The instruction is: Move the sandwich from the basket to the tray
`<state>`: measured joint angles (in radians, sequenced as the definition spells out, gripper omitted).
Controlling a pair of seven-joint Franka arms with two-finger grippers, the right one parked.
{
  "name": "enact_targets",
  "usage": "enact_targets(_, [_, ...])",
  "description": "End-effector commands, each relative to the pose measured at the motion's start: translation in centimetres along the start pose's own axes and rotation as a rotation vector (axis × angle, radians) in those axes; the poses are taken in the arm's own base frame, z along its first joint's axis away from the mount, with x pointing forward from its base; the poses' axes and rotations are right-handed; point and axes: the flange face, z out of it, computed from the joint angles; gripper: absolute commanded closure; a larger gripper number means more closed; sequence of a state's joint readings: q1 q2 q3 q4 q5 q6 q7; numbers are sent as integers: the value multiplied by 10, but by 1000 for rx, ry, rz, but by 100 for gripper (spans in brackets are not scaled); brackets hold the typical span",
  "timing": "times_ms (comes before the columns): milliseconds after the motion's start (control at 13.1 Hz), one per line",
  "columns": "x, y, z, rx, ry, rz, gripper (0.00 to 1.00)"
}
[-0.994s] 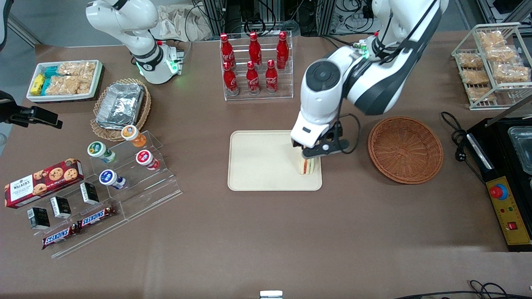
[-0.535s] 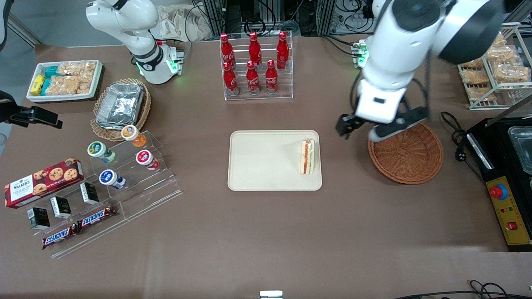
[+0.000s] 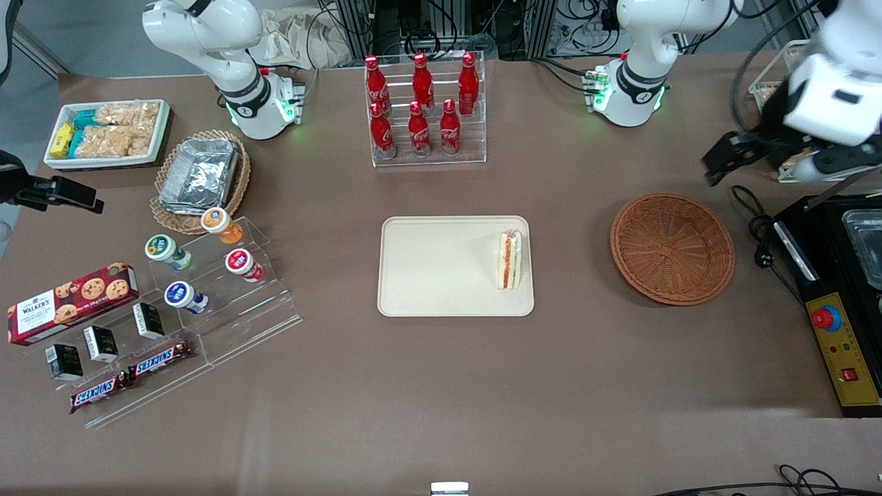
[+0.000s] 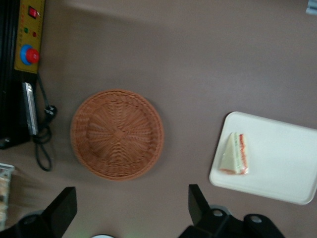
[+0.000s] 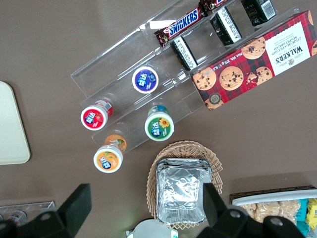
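Observation:
The sandwich (image 3: 509, 260) stands on its edge on the cream tray (image 3: 427, 275), at the tray's end nearest the reddish-brown basket (image 3: 672, 248). The basket is empty. My left gripper (image 3: 775, 160) is open and empty. It hangs high above the table, farther from the front camera than the basket, toward the working arm's end. In the left wrist view the gripper (image 4: 130, 206) shows wide-open fingers (image 4: 198, 203) over bare table, with the basket (image 4: 117, 134), the tray (image 4: 282, 168) and the sandwich (image 4: 235, 154) all below it.
A black machine (image 3: 841, 296) with a cable (image 3: 754, 227) lies beside the basket at the working arm's end. A wire rack of snack packets (image 3: 816, 103) stands near the gripper. A rack of red bottles (image 3: 424, 110) stands farther from the front camera than the tray.
The gripper let go of the sandwich on the tray, rose, and swung over the basket toward the working arm's end. The sandwich stays on the tray.

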<state>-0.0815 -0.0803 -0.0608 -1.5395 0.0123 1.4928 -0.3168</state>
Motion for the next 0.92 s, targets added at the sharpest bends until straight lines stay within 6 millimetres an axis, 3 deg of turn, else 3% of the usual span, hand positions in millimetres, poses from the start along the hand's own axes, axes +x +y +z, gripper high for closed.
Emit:
enact_targets(0, [3, -37, 2, -17, -33, 183, 0])
enact_targets(229, [6, -46, 8, -2, -54, 278, 0])
enact_targets(841, [15, -57, 19, -2, -72, 315, 0])
